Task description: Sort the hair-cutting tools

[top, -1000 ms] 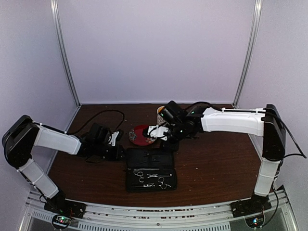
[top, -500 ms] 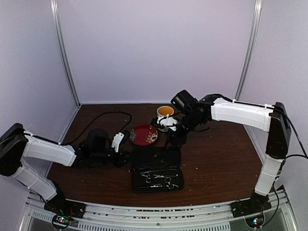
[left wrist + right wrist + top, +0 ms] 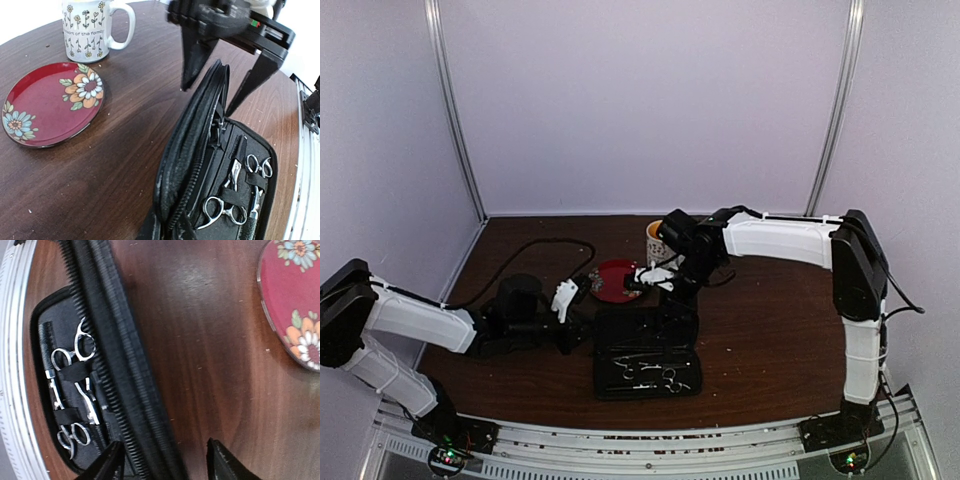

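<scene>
Left gripper: Your left gripper (image 3: 167, 234) was clenched tight on the near end of the black zip case (image 3: 645, 372), pinching the zipper edge of its lid.
Right gripper: Your right gripper (image 3: 165, 441) stood released, jaws apart. One finger was on each side of the far end of the raised lid, and it grasped nothing.
Case: It lay open on the table (image 3: 770, 330), base flat. The lid was tilted up on edge along the side nearest the saucer.
First scissors: You had the first scissors (image 3: 55, 390) lying in the case base, tucked under a black strap.
Second scissors: The second scissors (image 3: 90, 410) lay just beside the first, also under a strap and inside the base.
Black comb: A thin black comb (image 3: 44, 345) ran along the outer edge of the base, beside the first scissors.
Black stick: A thin black stick (image 3: 99, 390) lay between the scissors and the lid's hinge side. It was too dark to say what it was.
Red saucer: The red saucer (image 3: 52, 102) sat flat on the table near the lid side of the case, not touching it, with nothing on it.
Mug: A flowered mug (image 3: 92, 27) stood upright just past the saucer.
</scene>
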`<state>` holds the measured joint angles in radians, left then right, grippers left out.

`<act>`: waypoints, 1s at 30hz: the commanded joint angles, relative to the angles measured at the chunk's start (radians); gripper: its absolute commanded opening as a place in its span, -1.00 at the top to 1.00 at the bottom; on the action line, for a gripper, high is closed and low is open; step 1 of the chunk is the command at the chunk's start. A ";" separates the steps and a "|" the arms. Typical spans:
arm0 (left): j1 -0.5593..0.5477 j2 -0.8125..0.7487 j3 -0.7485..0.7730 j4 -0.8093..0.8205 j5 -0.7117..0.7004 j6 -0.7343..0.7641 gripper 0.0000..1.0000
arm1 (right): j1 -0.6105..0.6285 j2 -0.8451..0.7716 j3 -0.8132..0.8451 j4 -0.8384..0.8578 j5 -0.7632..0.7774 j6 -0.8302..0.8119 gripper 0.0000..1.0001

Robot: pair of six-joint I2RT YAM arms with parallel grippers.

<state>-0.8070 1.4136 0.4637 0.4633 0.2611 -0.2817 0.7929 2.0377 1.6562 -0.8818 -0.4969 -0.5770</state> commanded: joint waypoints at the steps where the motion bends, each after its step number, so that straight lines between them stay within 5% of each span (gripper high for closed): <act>1: -0.011 -0.021 0.014 0.022 -0.028 0.035 1.00 | -0.004 -0.021 0.006 -0.102 -0.094 -0.063 -0.09; 5: -0.012 -0.069 0.008 -0.026 -0.066 -0.002 0.44 | 0.002 -0.104 -0.076 -0.105 -0.142 -0.099 -0.07; 8: -0.015 -0.172 -0.017 -0.107 -0.088 -0.027 0.29 | 0.022 -0.157 -0.143 -0.086 -0.134 -0.107 -0.07; 16: -0.014 -0.443 -0.096 -0.388 -0.199 -0.084 0.14 | 0.136 -0.238 -0.313 -0.016 -0.061 -0.110 -0.07; 30: -0.004 -0.066 -0.024 -0.342 -0.049 -0.096 0.23 | 0.216 -0.236 -0.432 0.163 0.190 -0.021 -0.03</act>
<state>-0.8143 1.3205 0.3923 0.0887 0.1669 -0.3882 0.9993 1.8183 1.2610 -0.8165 -0.4507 -0.6388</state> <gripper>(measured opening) 0.394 0.519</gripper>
